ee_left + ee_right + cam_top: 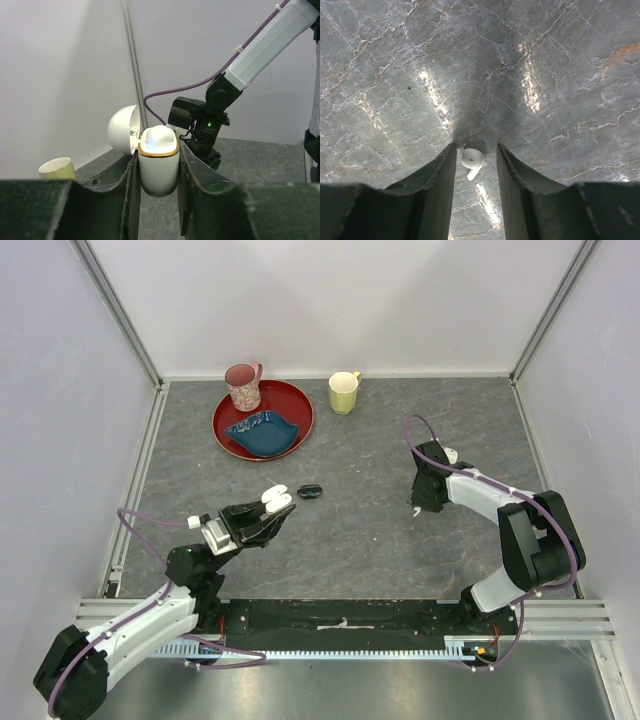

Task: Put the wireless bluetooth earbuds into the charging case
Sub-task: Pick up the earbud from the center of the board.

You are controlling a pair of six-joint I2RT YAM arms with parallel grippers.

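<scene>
1. Look at the right gripper (476,148), down on the table (395,75) at 3 o'clock from the middle in the top view. Jaws apart, one on each side of the earbud (472,159), not touching it yet.
2. Note the earbud lying flat, with bulb at 12 o'clock and stem toward 6 o'clock in the right wrist view. Sitting a bit nearer the finger (440,170) at 9 o'clock.
3. Slide a tiny bit toward 9 o'clock first, to put the earbud right in the middle of the gap.
4. Close slowly and softly. So small and smooth, probably easy to flick away.
5. Pinch the bulb, not the thin stem, to leave the stem free for going in.
6. Lift straight up only with a sure pinch.
7. Look at the left gripper (158,152), at 9 o'clock from the middle in the top view. Clamped on the case (159,172), held up off the table, with the lid (122,129) tipped open toward 9 o'clock in the left wrist view.
8. Hold the case steady, open mouth up.
9. Carry the earbud toward 9 o'clock, over to the case. Stay above the small dark thing (310,491) lying near the case at its 3 o'clock.
10. Cannot tell where the second earbud is. Something white and round in the mouth of the case, maybe an earbud, maybe not.
</scene>
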